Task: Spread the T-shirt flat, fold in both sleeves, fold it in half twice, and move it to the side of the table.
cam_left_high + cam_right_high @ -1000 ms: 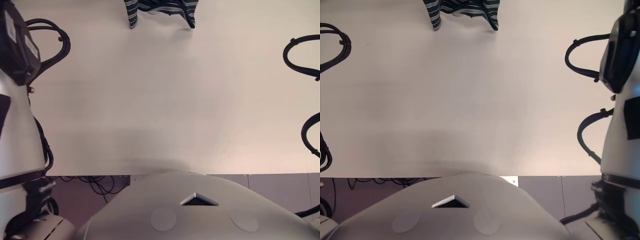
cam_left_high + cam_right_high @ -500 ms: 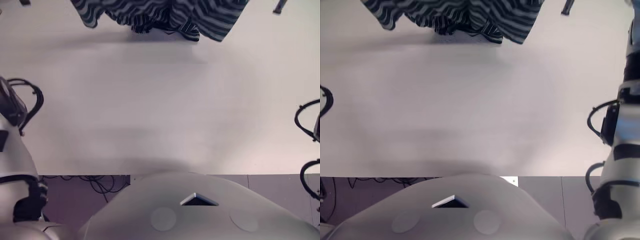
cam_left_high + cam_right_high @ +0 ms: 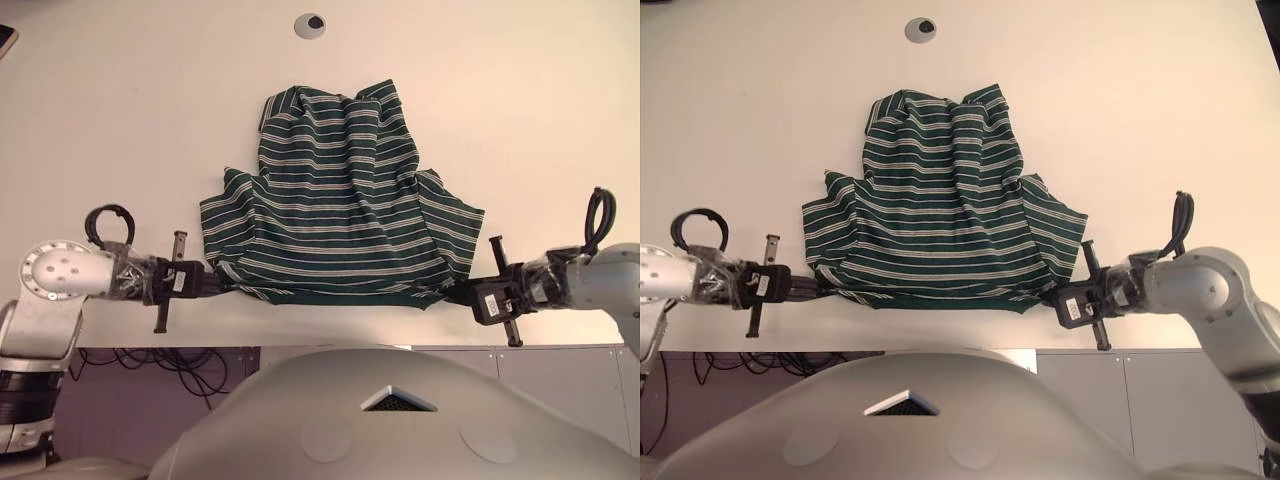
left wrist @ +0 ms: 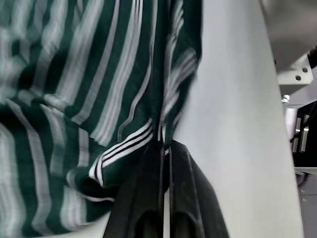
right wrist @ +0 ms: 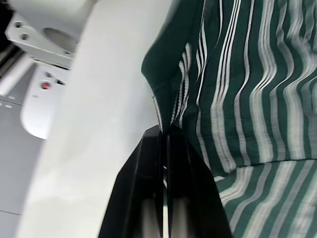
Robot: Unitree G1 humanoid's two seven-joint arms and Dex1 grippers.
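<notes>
A dark green T-shirt with white stripes lies rumpled on the white table, its collar end along the near edge and its hem toward the far side. My left gripper is shut on the shirt's left shoulder, just above the table's near edge. My right gripper is shut on the shirt's right shoulder. In the left wrist view the black fingers pinch striped cloth; the right wrist view shows its fingers clamped on the shirt the same way.
A round grey cable port sits in the table beyond the shirt. Bare tabletop stretches left and right of the shirt. The table's near edge runs just under both grippers, with cables on the floor below at the left.
The shirt has come down from hanging at the far top of the view to lying on the table. Both arms swung down and back toward me, stretching the shoulder end along the near edge.
</notes>
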